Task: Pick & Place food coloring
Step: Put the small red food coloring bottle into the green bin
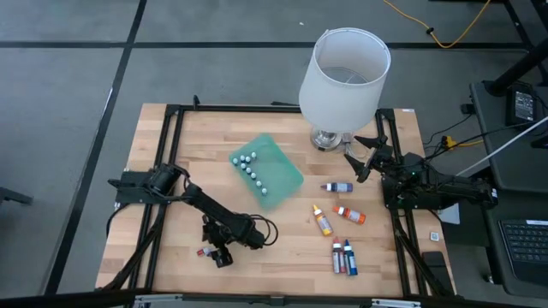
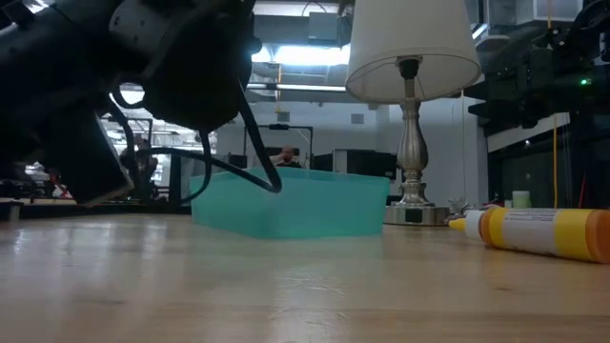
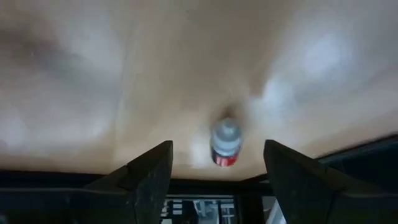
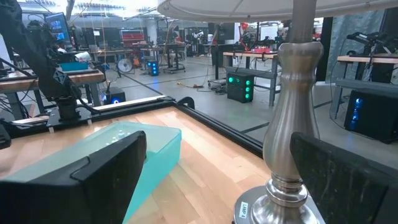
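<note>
Wood table (image 1: 282, 248): orange bottle (image 2: 548, 232), label text unreadable.

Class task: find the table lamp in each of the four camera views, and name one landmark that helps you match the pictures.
High view: the lamp stands at the table's far edge, right of centre.
Low view: lamp right of centre, behind the green tray.
Left wrist view: not in it.
Right wrist view: its silver stem fills the right side.
Shared landmark: the green tray.

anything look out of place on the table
One red bottle lies alone by the table's front-left edge, under the open left gripper, away from the other big bottles lying right of the green mat.
</note>
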Controlling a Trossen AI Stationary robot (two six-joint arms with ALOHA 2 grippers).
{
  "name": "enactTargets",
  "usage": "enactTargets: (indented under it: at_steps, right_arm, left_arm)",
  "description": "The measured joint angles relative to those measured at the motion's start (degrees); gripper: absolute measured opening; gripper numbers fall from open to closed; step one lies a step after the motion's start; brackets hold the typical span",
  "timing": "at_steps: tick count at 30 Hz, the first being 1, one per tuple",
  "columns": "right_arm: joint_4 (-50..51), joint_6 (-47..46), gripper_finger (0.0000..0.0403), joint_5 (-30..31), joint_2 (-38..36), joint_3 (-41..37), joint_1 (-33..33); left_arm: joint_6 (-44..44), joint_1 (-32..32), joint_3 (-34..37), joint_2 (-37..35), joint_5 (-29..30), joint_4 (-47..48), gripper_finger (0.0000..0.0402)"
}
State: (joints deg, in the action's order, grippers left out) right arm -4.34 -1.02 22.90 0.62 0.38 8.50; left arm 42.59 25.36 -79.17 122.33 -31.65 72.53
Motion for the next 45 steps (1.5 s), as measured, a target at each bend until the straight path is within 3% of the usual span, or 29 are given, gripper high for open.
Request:
enactTargets:
  at_steps: [20,40,45]
  right_arm:
    - [-0.02,0.00,0.0397,-0.02,0.00,0.00,0.00]
    - [-0.02,0.00,0.0397,-0.02,0.00,0.00,-0.01]
    - [-0.01,0.00,0.0397,-0.01,0.00,0.00,0.00]
  left_arm:
    - [2.25,0.87,0.04,2.01,-0.33,-2.57,0.0241]
    - [1.65,0.82,0.04,2.03,-3.39,-4.59,0.0078]
    - [1.20,0.79,0.04,2.03,-3.40,-4.56,0.0052]
